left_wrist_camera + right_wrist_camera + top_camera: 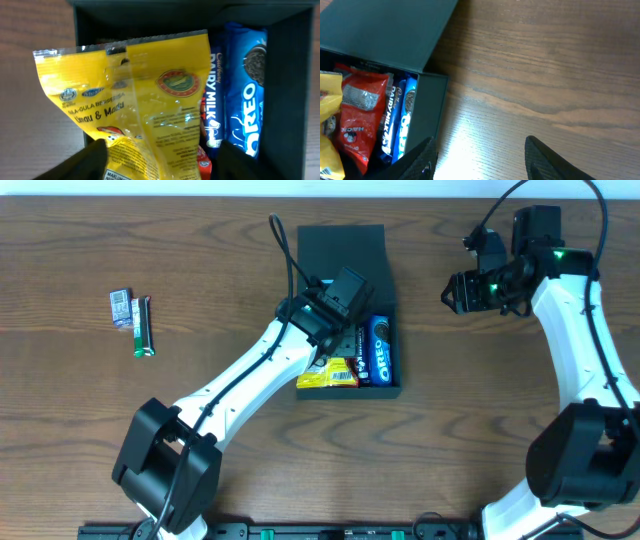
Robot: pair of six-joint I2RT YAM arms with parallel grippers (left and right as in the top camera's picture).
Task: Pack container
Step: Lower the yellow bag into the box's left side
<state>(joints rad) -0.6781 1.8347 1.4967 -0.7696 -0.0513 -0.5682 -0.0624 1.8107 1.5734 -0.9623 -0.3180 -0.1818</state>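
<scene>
Yellow packet [335,373]: from overhead, at the near-left corner of the container [345,245], mid-table, under left gripper [338,348]; may slide out.
Left fingers [92,160]: wide apart around packet, which overhangs the wall; lid could jam.
Right gripper [480,150]: spread, empty, beside the container; no threat.

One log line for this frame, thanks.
left gripper open, yellow packet between fingers, over container | right gripper open, beside container | packed: Oreo, Dairy Milk, red packet | pale packet, green bar on table
</scene>
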